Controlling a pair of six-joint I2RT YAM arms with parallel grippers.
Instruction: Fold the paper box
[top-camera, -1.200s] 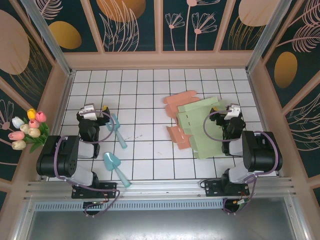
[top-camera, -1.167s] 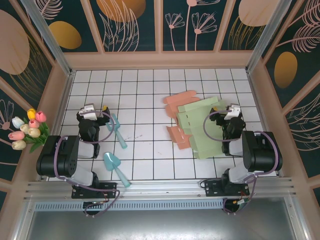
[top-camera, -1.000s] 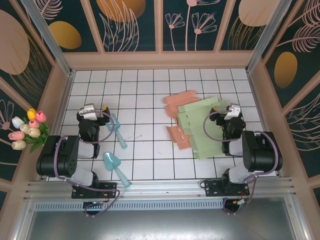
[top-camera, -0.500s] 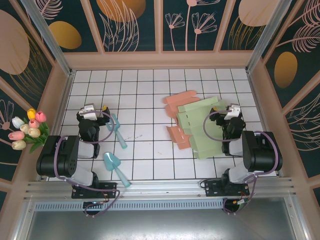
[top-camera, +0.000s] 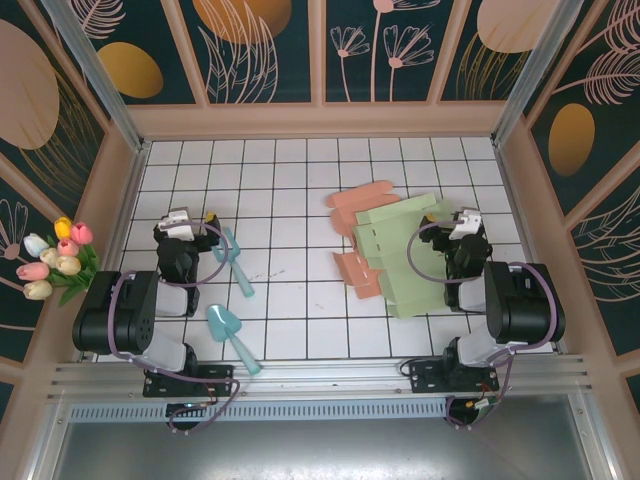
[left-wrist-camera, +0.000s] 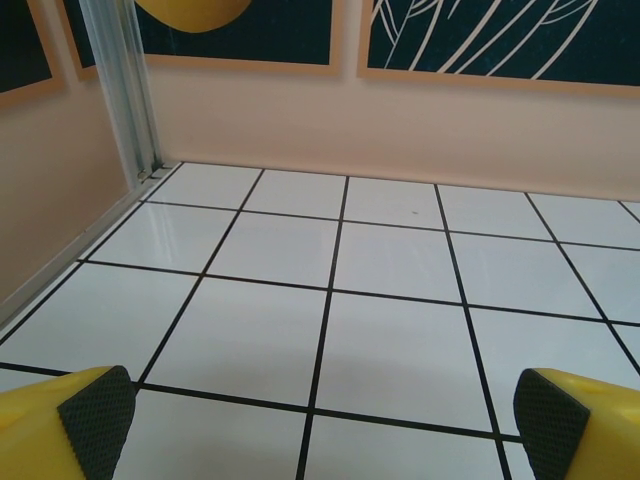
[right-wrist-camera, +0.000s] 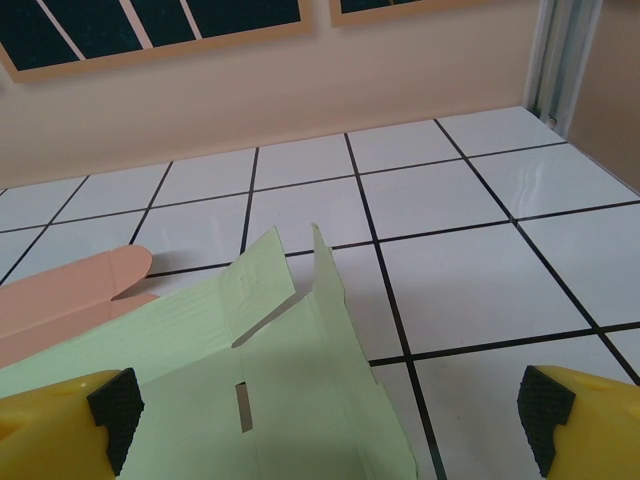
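- Both arms sit folded back near their bases at the near edge of the tiled table (top-camera: 280, 200), left one on the left and right one on the right.
- The left gripper (left-wrist-camera: 325, 410) is spread wide with nothing in it. In its wrist view we see the black pads (left-wrist-camera: 97, 415) at the two bottom corners and bare white tile between them.
- The right gripper (right-wrist-camera: 330, 415) is spread just as wide and isn't pinching anything, with its pads (right-wrist-camera: 115, 405) far apart at the frame corners.
- The green paper box (top-camera: 400, 255) is an unfolded flat sheet on the right half of the table, right by the right gripper (top-camera: 465, 222).
- In the right wrist view the green sheet (right-wrist-camera: 290, 380) runs between the fingers, with one cut flap tilted up off the tiles. We can't tell if the fingers touch it.
- A pink box blank (top-camera: 362, 195) pokes out from under the green one on its far and left sides, and shows in the wrist view too (right-wrist-camera: 70, 290).
- Over by the left gripper (top-camera: 178, 222) there are two teal tools, a hand fork just beside it (top-camera: 232, 262) and a scoop nearer the base (top-camera: 232, 335).
- A bunch of tulips (top-camera: 55, 260) sits against the left wall.
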